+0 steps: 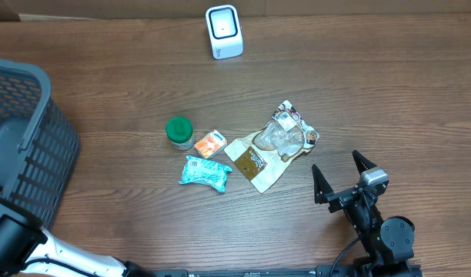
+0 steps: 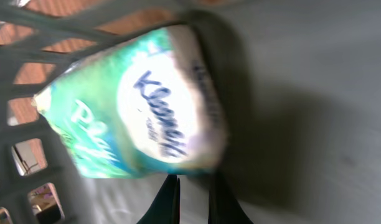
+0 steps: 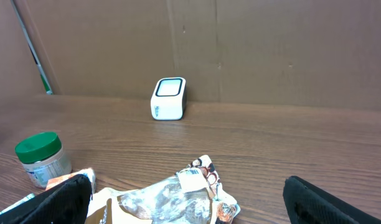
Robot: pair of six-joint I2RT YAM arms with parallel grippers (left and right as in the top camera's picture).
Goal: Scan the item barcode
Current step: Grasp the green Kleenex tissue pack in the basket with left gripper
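Observation:
In the left wrist view a green and white Kleenex tissue pack (image 2: 137, 102) lies inside the grey basket (image 2: 16, 134). My left gripper (image 2: 193, 178) is shut, its dark fingertips at the pack's lower edge; the view is blurred. From overhead the left gripper is hidden, and only its white arm (image 1: 66, 260) shows beside the basket (image 1: 35, 146). The white barcode scanner (image 1: 224, 31) stands at the table's far edge, also in the right wrist view (image 3: 169, 98). My right gripper (image 1: 343, 175) stands open and holds nothing, raised over the table near the front right.
Mid-table lie a green-lidded jar (image 1: 179, 131), an orange packet (image 1: 211, 144), a teal pack (image 1: 205, 172) and crumpled snack bags (image 1: 278, 146). The right wrist sees the jar (image 3: 42, 158) and a bag (image 3: 178, 199) between its fingers.

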